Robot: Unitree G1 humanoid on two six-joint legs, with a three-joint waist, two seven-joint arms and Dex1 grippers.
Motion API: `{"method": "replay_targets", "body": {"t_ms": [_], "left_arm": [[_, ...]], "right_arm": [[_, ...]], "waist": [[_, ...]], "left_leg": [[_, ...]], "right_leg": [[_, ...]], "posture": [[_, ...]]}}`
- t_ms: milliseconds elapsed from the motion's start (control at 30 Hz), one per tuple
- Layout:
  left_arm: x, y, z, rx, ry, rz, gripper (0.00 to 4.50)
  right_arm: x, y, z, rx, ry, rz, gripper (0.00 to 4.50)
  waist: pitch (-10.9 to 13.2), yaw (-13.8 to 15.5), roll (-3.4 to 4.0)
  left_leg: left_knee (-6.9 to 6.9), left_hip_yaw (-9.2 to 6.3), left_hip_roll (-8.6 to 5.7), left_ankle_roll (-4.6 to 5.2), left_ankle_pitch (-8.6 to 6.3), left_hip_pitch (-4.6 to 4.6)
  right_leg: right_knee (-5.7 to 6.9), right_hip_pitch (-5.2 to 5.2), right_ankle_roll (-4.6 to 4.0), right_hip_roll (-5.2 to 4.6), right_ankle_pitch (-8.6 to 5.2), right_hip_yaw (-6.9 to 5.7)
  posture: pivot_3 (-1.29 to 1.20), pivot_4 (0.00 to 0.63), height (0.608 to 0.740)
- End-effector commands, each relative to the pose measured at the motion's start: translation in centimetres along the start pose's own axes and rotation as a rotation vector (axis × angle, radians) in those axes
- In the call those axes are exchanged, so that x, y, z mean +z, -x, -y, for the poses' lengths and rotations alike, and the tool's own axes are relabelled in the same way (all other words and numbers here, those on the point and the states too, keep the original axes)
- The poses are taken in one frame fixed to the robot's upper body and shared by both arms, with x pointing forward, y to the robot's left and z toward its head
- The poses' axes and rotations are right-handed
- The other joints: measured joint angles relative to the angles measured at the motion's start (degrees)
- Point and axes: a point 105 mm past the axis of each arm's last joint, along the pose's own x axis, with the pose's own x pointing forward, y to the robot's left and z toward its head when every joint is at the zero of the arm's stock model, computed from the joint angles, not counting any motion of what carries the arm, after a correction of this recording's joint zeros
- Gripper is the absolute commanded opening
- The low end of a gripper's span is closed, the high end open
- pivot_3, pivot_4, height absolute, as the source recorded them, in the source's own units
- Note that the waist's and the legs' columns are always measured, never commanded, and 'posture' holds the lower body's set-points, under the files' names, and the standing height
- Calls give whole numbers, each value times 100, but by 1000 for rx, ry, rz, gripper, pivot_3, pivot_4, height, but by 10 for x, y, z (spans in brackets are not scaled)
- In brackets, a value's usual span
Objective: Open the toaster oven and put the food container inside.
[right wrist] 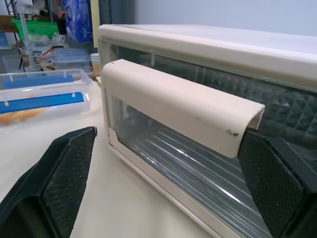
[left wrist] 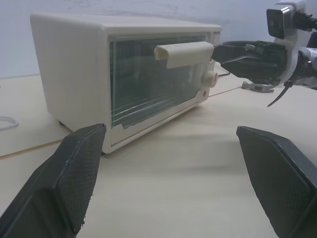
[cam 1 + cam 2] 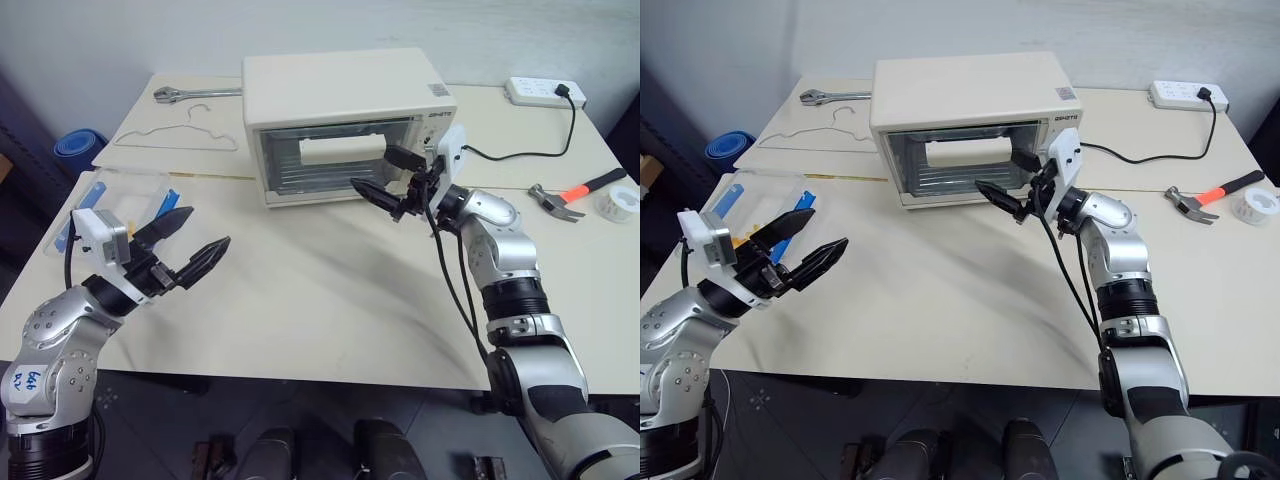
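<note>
The toaster oven (image 3: 345, 120) is seen at the far middle of the counter (image 3: 320, 310), with its glass door shut and the white bar handle (image 1: 178, 106) across the upper part of the door. The right gripper (image 3: 385, 178) is held just in front of the door at the handle's right end, its two fingers spread wide and nothing between them – in the right wrist view the tip of the right black pad is right at the handle's end. The left gripper (image 3: 180, 250) is also wide open and empty, raised over the near left of the counter. The food container (image 3: 755, 195) is placed at the left edge of the counter, just beyond the left gripper, its blue clips visible. The handle is judged to be stiff and smooth, so it should be taken near its middle, and the pull should follow the door's hinge at the bottom. The oven looks rather light, and it may slide forward if it is pulled too hard. The container is thin clear plastic – probably light and a little slippery, best gripped across its short sides or by the rim.
</note>
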Motion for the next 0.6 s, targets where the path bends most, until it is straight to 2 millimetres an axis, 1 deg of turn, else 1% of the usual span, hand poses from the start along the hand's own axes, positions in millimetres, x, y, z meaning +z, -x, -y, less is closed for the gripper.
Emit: {"method": "replay_targets", "body": {"t_ms": [33, 67, 133, 200, 300, 333, 400, 467, 533, 600], "left_arm": [[9, -9, -1, 0, -26, 22, 4500], [10, -11, -3, 1, -23, 26, 4500], [14, -22, -13, 28, -7, 51, 4108], [18, -37, -24, 54, 22, 77, 3700], [18, -57, -36, 73, 36, 74, 2738], [16, -65, -39, 71, 36, 68, 2498], [12, -81, -42, 57, 36, 54, 1860], [7, -95, -42, 39, 32, 36, 1235], [1, -107, -38, 2, 25, 18, 602], [-7, -115, -35, -24, 6, -14, 31]], "right_arm": [[1, 12, -33, 180, 118, -6, 4477], [-2, 16, -37, 201, 132, -17, 4477], [-12, 24, -46, 245, 179, -56, 4500], [-21, 30, -50, 260, 204, -88, 4500], [-25, 31, -50, 253, 214, -94, 4500], [-26, 31, -50, 246, 217, -92, 4500], [-27, 32, -49, 231, 231, -92, 4500], [-29, 34, -48, 216, 248, -95, 4500], [-30, 37, -46, 200, 253, -100, 4500], [-31, 41, -46, 188, 262, -102, 4500]], "waist": [[0, 3, 0], [0, 4, 0], [1, -9, 0], [1, -12, 0], [2, -22, -2], [2, -18, -2], [2, -13, -2], [2, -9, -3], [3, -8, -3], [3, -12, -3]], "left_leg": [[-2, -1, 0, -1, -1, 0], [-5, -3, 0, -2, -2, 0], [-5, 1, 0, -2, -2, 1], [0, 4, 0, -2, -2, 1], [5, 8, 2, -6, -2, 2], [5, 8, 0, -6, -2, 2], [5, 3, -1, -8, -3, 2], [4, 2, -2, -9, -4, 2], [4, 1, -4, -9, -4, 1], [5, 1, -4, -9, -4, 2]], "right_leg": [[2, 0, 0, 0, 0, 0], [9, 0, 0, 1, 0, -1], [17, -2, 0, 1, 0, 1], [20, -4, 0, 5, 0, 2], [36, -11, 0, 11, 0, 0], [39, -17, 0, 12, 0, -3], [40, -19, 0, 15, 0, -5], [40, -21, 0, 16, 0, -15], [39, -23, 0, 16, 0, -22], [39, -23, 0, 16, 0, -23]], "posture": [[0, 150, 740], [0, 150, 740], [0, 150, 740], [0, 150, 740], [0, 150, 740], [0, 150, 740], [0, 150, 740], [0, 150, 740], [0, 150, 740], [0, 150, 740]]}}
